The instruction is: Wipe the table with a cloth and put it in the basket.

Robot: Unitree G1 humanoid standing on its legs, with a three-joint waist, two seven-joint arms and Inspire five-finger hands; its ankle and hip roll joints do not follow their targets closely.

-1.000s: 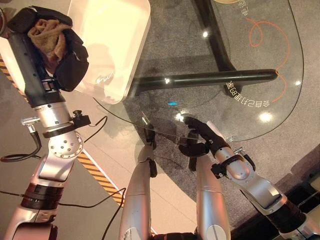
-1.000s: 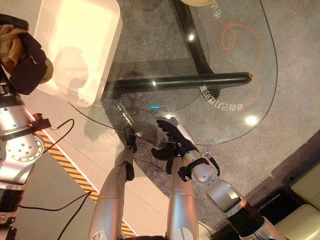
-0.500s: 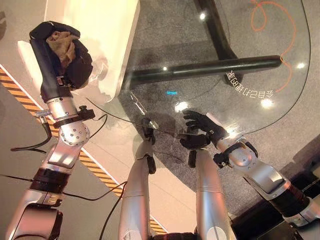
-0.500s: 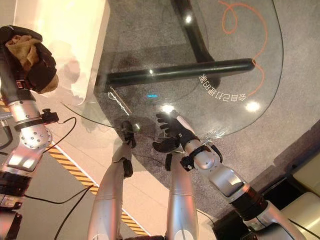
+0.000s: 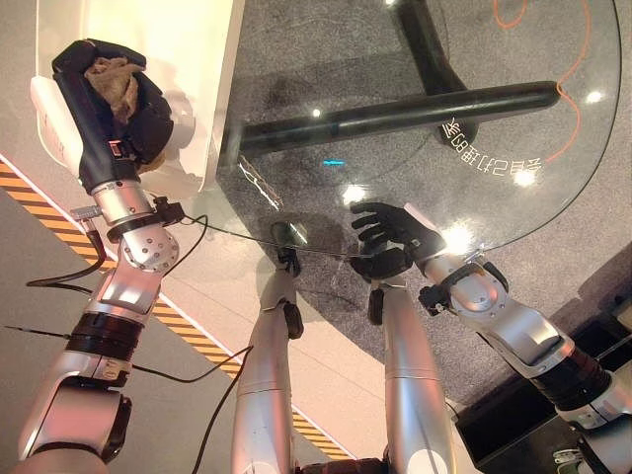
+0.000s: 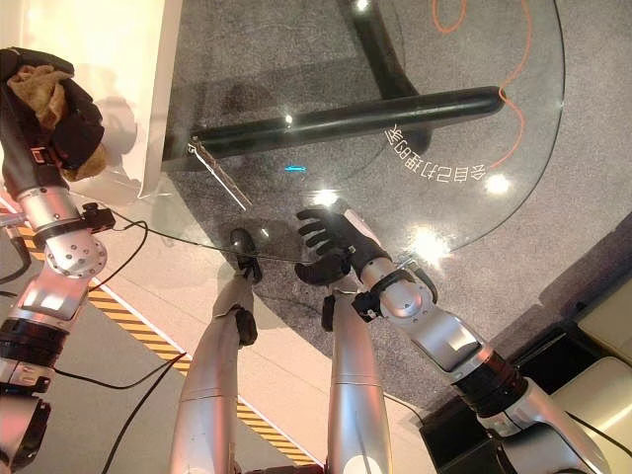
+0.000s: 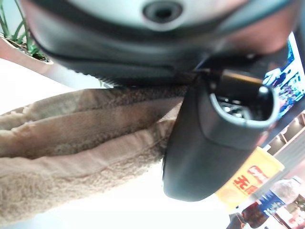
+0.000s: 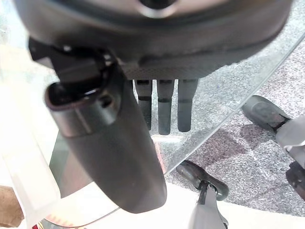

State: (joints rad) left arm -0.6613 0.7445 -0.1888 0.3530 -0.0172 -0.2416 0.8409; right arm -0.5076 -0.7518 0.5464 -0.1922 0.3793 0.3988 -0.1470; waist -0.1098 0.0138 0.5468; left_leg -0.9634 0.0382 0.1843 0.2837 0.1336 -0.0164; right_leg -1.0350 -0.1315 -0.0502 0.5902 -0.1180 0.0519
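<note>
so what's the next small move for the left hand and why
Probably open the fingers to drop the cloth. The left hand is curled around the brown cloth and is held over the white basket on the glass table. The right hand hovers open at the table's edge.

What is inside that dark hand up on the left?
The left hand is curled round a brown fuzzy cloth, held over a white basket. The fingers cover most of the cloth; a bunched part shows.

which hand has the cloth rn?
The left hand, raised over the white basket, fingers curled round the brown cloth. The right hand hovers open at the glass table's near edge, holding nothing.
</note>
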